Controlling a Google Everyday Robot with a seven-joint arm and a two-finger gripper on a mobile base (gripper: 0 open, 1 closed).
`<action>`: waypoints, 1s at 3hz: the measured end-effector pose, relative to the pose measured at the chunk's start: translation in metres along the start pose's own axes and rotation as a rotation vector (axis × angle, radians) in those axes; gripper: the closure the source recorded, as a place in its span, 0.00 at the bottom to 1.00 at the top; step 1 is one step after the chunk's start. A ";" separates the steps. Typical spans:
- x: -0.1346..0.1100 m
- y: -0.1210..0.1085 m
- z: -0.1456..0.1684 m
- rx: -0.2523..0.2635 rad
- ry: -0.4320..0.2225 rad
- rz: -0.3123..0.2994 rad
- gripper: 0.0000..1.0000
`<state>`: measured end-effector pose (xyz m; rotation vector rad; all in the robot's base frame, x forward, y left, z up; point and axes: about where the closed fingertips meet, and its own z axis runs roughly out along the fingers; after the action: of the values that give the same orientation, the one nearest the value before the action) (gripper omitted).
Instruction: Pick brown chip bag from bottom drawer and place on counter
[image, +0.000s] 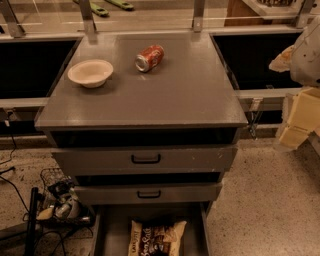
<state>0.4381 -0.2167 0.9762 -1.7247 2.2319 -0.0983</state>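
The bag (156, 239) lies at 6 o'clock in the picture, flat on the grey floor of the bottom drawer (111, 231). That drawer is pulled out. The bag is dark brown in the middle with white writing, and its top end is pale yellow. Its lower part runs off the edge of the picture. The gripper (298, 122) is far over at 3 o'clock, by the right edge, beside the cabinet and well apart from the bag. It looks like pale yellow blocks under the light grey arm (306, 50). It is wide open. It does not touch the bag, the drawers or the counter (170, 97). The counter is the big flat grey top in the middle. A pale bowl (90, 73) sits on it at 10 o'clock, right way up. A red can (149, 58) lies on its side at 12 o'clock, near the bowl but not touching it. Under the counter are the top drawer (95, 161) and the middle drawer (192, 192), each with a black handle. Both are out a little way. A black bay (30, 67) is at 9 o'clock of the counter. A wire basket (59, 197) with small things and black cords sits on the spotty floor (265, 210) at 8 o'clock.
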 end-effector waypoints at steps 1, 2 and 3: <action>0.000 0.000 0.000 0.000 0.000 0.000 0.00; 0.006 0.011 0.020 -0.019 -0.020 0.017 0.00; 0.023 0.028 0.060 -0.048 -0.040 0.052 0.00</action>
<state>0.4245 -0.2224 0.9079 -1.6761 2.2657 0.0022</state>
